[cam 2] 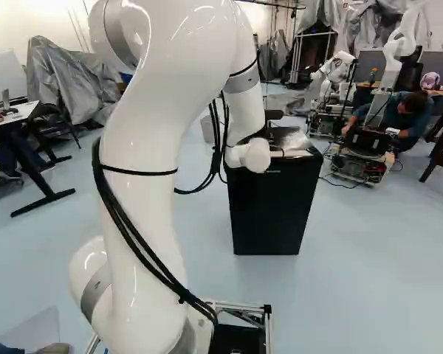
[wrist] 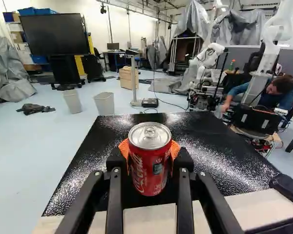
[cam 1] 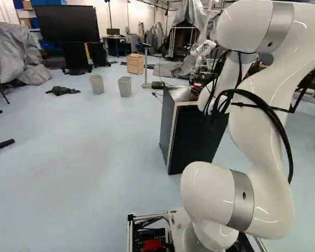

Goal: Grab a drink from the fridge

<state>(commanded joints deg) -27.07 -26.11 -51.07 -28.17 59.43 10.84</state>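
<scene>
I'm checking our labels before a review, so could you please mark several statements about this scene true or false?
1. The jaws are shut on a red can. True.
2. The can lies on its side. False; it is upright.
3. The pads are black. False; the pads are orange.
4. The fridge has a black front. True.
5. Two bins stand on the floor. True.
</scene>
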